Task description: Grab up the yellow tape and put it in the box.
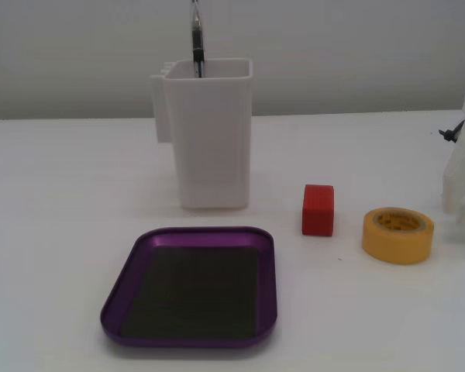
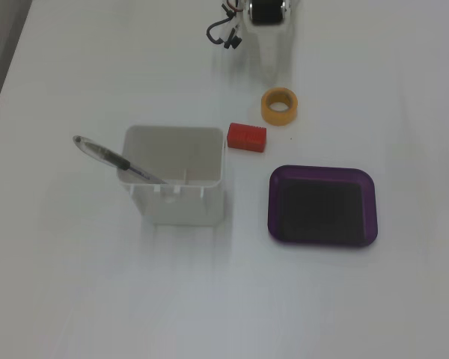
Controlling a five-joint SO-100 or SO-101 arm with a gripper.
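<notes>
The yellow tape (image 1: 398, 234) lies flat on the white table, right of the small red cube (image 1: 318, 209). In a fixed view from above, the tape (image 2: 280, 105) sits just below my white gripper (image 2: 272, 69), which reaches in from the top edge. From the side, the gripper (image 1: 459, 208) stands at the right edge, just right of and behind the tape and apart from it. It holds nothing; its white fingers blend with the table, so their spacing is unclear. The purple box (image 1: 139, 252) lies empty at the front, also seen from above (image 2: 322, 172).
A tall white plastic container (image 1: 211, 139) with a pen (image 1: 197, 39) in it stands behind the box; from above the container (image 2: 176, 200) is left of the box. The red cube (image 2: 246, 137) lies between the tape and the container. Loose cables (image 2: 224, 34) hang by the arm.
</notes>
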